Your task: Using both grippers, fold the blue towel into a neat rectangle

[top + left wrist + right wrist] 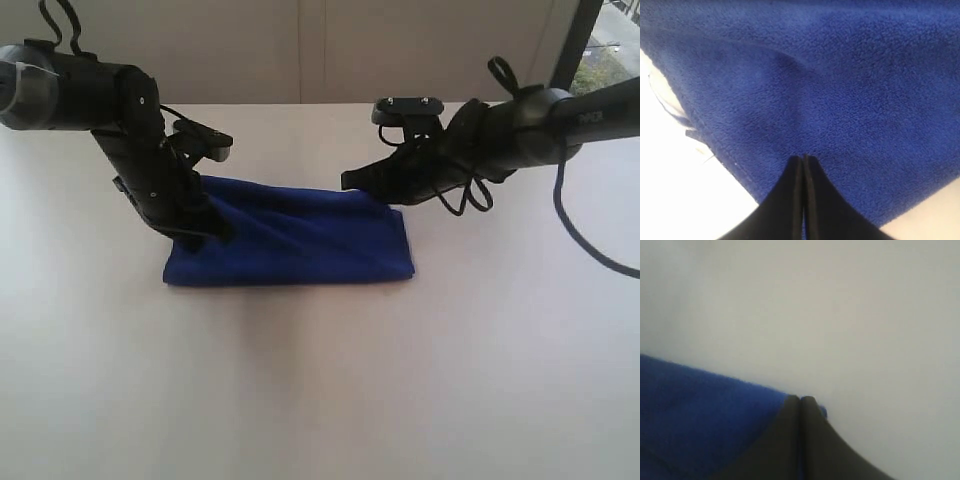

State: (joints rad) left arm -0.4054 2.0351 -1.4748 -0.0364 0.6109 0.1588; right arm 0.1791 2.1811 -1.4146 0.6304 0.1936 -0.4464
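**Desk:** What do you have on the left side?

**Operator:** I see the left gripper (205, 232), black with narrow tapering fingers, angled down onto the cloth. On its wrist camera the left gripper (803, 159) has both fingers pressed flat together. The tips touch the fleecy surface close to a stitched hem. I can't tell whether any fabric is caught between them.

**Desk:** And the cloth itself?

**Operator:** The blue towel (300, 240), a royal-blue soft microfibre cloth, lies at the middle of the table (400, 380), a plain white flat top. It lies as a long doubled band, running from 9 o'clock to 3 o'clock, with soft creases across its top. The left fingers meet it at its 9 o'clock end. Up close the blue towel (850, 85) fills nearly the whole left wrist picture, and a ridge runs through the pile.

**Desk:** The right side?

**Operator:** The right gripper (348, 182), the same black build with looping cables behind it, reaches in from 3 o'clock. Its tip sits at about 1 o'clock on the towel's far edge. On my right wrist feed the right gripper (800, 399) is closed, finger against finger. The blue towel (690, 425) lies right against one finger, and a sliver of blue shows past the tips. I can't make out whether it has pinched any cloth.
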